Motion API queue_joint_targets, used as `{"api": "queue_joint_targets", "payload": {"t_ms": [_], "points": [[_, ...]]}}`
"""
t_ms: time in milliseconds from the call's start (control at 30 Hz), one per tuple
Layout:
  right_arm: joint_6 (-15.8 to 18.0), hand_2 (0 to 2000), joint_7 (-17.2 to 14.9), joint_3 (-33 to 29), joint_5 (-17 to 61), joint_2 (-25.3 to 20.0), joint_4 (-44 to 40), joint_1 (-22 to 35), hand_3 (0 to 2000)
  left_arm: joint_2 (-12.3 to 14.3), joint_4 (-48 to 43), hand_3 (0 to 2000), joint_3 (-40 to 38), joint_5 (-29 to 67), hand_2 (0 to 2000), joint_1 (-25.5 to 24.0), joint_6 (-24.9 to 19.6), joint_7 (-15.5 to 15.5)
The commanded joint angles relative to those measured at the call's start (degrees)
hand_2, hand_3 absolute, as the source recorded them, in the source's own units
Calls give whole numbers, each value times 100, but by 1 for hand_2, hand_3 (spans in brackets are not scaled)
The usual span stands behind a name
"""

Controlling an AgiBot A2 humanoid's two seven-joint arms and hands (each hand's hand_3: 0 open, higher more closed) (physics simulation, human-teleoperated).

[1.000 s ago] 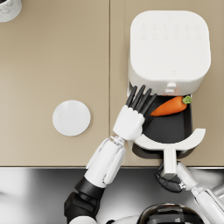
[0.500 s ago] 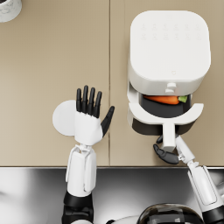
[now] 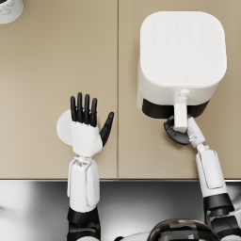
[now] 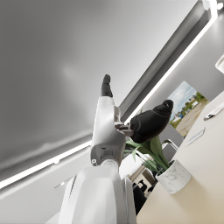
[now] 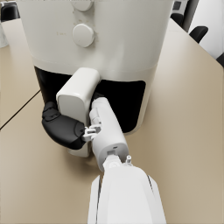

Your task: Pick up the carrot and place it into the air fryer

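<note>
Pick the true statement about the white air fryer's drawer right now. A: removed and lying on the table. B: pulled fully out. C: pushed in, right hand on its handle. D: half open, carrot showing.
C: the white air fryer has its drawer pushed in, and the right hand grips the white drawer handle; no carrot shows.

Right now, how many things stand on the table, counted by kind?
Air fryer: 1
White plate: 1
Plant pot: 1
Total: 3
The carrot is not visible.

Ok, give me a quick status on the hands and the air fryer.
Left hand open, raised over the white disc. Right hand grips the drawer handle. Air fryer drawer shut, carrot out of sight. Nothing in the way.
</note>
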Motion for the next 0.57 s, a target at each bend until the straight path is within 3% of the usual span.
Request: {"api": "queue_joint_targets", "payload": {"t_ms": [33,100,233,567], "points": [[217,2000,-20,-28,3,3,-124,116,2000,-1,-8,0,3,0,0,-20,0,0],[466,2000,10,-61,5,7,-279,230,2000,-2,-18,0,8,-1,0,-48,0,0],[603,2000,71,-85,8,-3,-394,313,2000,-3,-26,0,12,-1,0,-67,-1,0],[665,2000,125,-94,12,-6,-449,342,2000,-3,-29,0,13,-1,0,-73,-1,0]]}}
